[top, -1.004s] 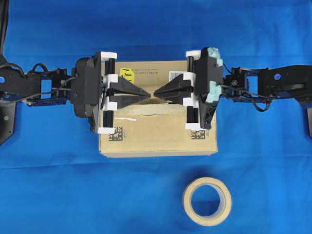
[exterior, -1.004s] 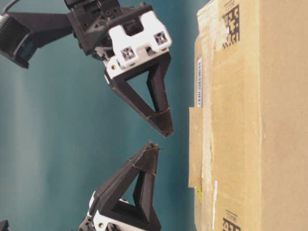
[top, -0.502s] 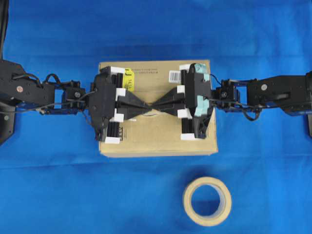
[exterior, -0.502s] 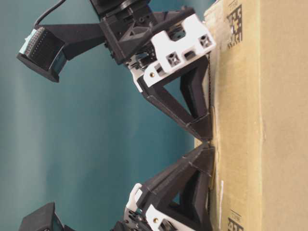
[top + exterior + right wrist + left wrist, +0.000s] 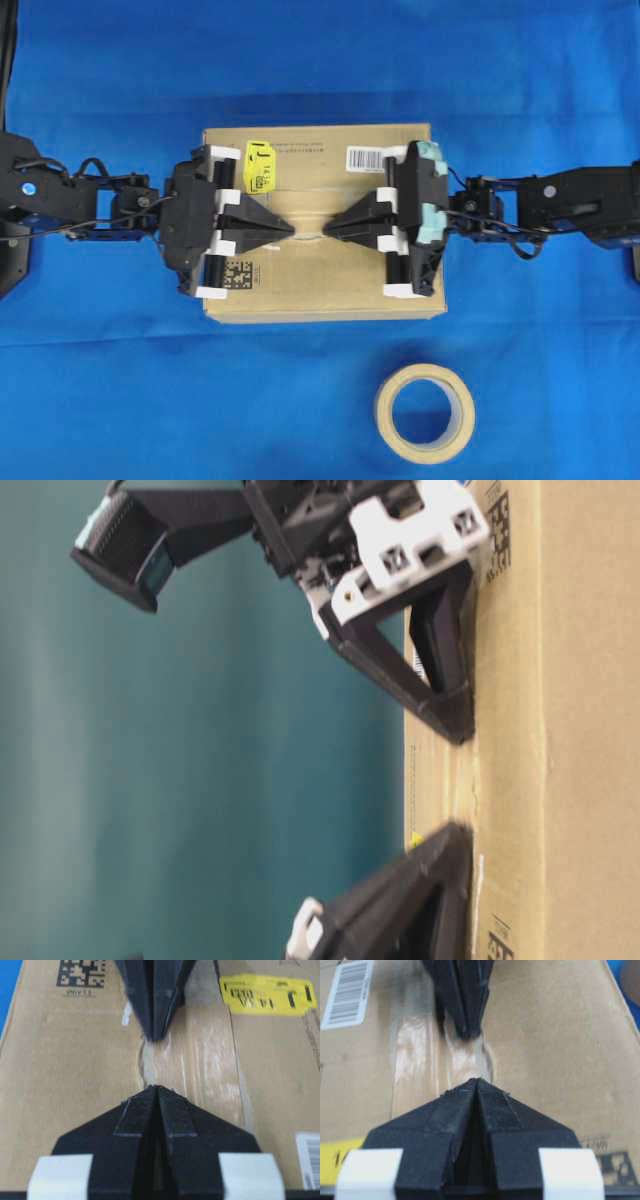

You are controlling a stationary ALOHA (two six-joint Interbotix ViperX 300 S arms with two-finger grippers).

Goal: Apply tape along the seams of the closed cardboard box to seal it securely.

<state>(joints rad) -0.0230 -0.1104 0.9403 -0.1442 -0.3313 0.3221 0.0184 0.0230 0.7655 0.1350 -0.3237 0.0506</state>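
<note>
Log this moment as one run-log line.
left pincer: shut, tip on tan-brown packing tape strip | right pincer: shut, tip on strip | brown cardboard box: closed | tan ring-shaped tape roll: on blue cloth, untouched

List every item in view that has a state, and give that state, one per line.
cardboard box: closed, top flaps down, lying flat on the blue cloth.
tape: strip stuck flat along the middle of the box top.
left gripper: shut, holding nothing, tip on the tape.
right gripper: shut, holding nothing, tip on the tape, facing the left one.
tape roll: lying flat on the cloth, apart from the box.
</note>
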